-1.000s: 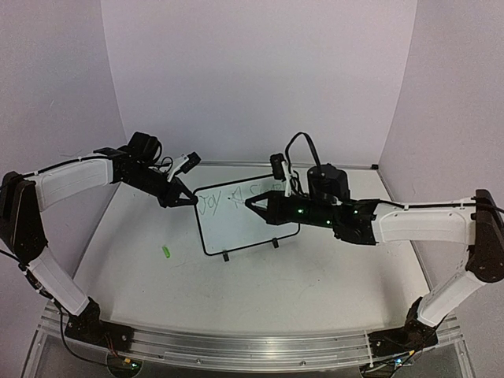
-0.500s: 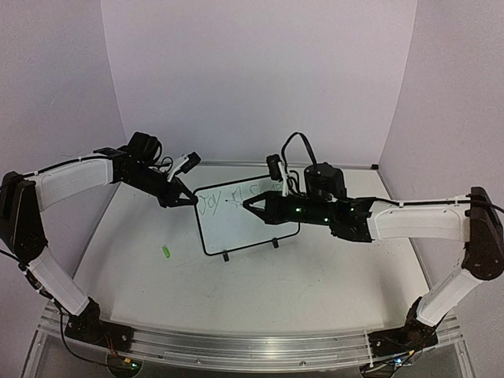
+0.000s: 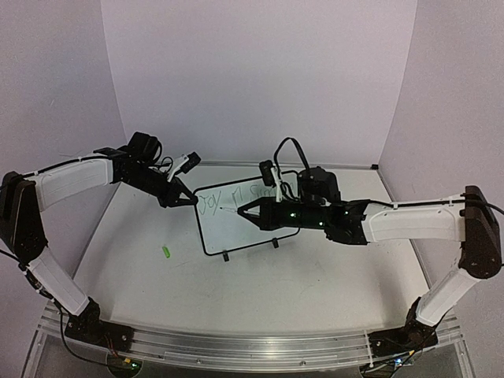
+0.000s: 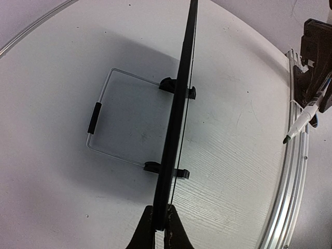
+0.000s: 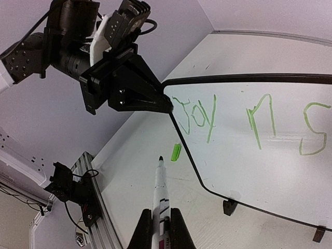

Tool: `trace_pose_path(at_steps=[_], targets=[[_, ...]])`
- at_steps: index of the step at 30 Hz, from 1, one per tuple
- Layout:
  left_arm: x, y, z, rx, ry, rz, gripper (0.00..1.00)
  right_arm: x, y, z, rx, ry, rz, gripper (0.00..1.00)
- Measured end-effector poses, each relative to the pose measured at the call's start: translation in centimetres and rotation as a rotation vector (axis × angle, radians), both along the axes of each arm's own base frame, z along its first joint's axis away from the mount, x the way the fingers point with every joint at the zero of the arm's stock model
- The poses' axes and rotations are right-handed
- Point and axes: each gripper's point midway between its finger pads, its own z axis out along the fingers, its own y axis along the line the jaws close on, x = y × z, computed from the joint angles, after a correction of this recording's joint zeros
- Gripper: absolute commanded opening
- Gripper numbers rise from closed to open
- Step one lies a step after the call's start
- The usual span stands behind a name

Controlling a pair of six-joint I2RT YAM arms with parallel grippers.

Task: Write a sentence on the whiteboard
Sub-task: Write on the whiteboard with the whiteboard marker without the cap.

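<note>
The whiteboard (image 3: 244, 228) stands on two small black feet mid-table, and its face shows in the right wrist view (image 5: 270, 166). The sentence (image 5: 249, 122) reads in green "Joy n S" on one line, and it shows faintly from above (image 3: 236, 197). My left gripper (image 3: 189, 201) is shut on the board's upper left edge, which is seen edge-on in the left wrist view (image 4: 179, 104) between the jaws (image 4: 160, 228). My right gripper (image 3: 242, 211) is shut on a white marker (image 5: 162, 192). Its tip points at the board's lower left and seems off the surface.
A green marker cap (image 3: 166, 252) lies on the table left of the board, and it also shows in the right wrist view (image 5: 176, 151). A wire stand (image 4: 98, 116) props the board from behind. An aluminium rail (image 3: 252, 346) runs along the near edge. Walls close in on three sides.
My right gripper has moved left and a little nearer with the marker, from the top line towards the board's lower left. The left arm and the board have not moved.
</note>
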Motion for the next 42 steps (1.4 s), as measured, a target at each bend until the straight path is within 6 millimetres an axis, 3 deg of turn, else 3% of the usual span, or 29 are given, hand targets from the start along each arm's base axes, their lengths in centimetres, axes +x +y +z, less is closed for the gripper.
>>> trace_pose_path(at_steps=[42], targets=[[-0.13,-0.18,0.00,0.001,-0.001,-0.005,0.00,-0.15,0.51,0.39,0.011,-0.010,0.006,0.00]])
